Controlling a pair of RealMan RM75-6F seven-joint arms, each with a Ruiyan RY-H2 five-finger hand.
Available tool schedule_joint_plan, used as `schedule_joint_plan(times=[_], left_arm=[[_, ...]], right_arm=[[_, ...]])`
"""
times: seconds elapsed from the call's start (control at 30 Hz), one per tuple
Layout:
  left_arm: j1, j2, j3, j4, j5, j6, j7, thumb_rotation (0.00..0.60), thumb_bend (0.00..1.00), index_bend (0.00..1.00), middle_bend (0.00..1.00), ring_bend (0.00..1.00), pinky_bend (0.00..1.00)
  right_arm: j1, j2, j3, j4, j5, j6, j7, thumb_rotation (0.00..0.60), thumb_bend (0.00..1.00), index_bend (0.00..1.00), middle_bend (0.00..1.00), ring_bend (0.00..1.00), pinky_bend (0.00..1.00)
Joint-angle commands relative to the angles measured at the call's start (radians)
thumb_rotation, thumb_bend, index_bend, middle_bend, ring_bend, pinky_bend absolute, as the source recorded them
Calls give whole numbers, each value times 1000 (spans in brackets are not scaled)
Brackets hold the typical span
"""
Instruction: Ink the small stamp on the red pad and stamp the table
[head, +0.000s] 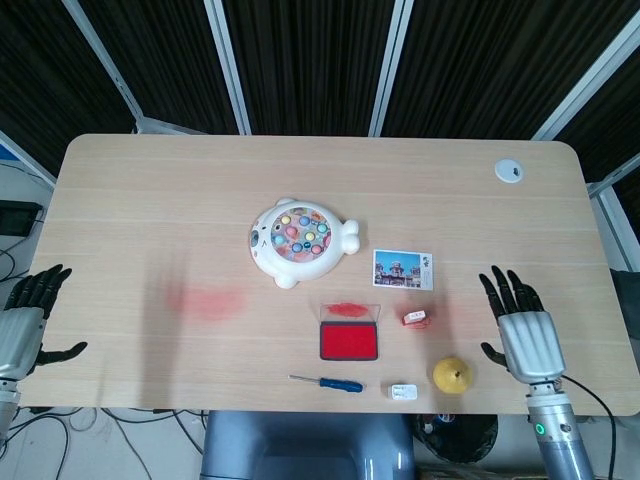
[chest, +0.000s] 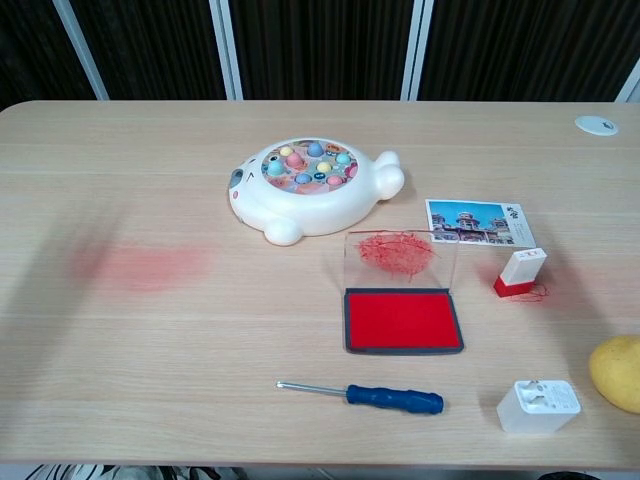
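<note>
Standing on the pale wooden table (chest: 200, 340) just right of the open red ink pad with its dark grey tray and clear, red-smeared lid (chest: 403, 318): small white stamp block with a red base (chest: 521, 272), tilted, untouched by either hand. Marked with a thin red scribble on the wood right at the stamp's foot, which reads as a print already made. Judged near done, or done: stamp apparently inked, pressed and set free, though whether that faint mark counts as a clean impression cannot be told at this size. Left over, at most, a second and firmer press.

Hanging well right of the ink pad, near the table's front right edge: right hand (head: 523, 320), fingers spread, palm down, holding nothing. Waiting far left of the pad, off the table's left edge: left hand (head: 24, 322), likewise splayed and empty. Seen only in the head view, both of them.

Lying around the pad: white fish-shaped toy with coloured pegs (chest: 315, 187) behind and to the left, small picture postcard (chest: 479, 221) behind and to the right, blue-handled screwdriver (chest: 363, 395) in front, white plug adapter (chest: 538, 405) and yellow fruit (chest: 618, 372) in front to the right. Spread far left of the pad: a broad pale red smudge (chest: 145, 266).
</note>
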Motion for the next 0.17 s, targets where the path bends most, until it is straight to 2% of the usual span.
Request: schedule_joint_plan(times=[0.03, 0.17], left_arm=[[2, -8, -2, 7, 0, 7, 14, 600, 0, 0, 0, 0, 0], [4, -15, -5, 12, 0, 17, 23, 600, 0, 0, 0, 0, 0]], right_arm=[[-67, 36, -45, 60, -53, 60, 96, 600, 76, 0, 0, 0, 188], [-92, 34, -45, 103, -75, 83, 149, 600, 77, 0, 0, 0, 187]])
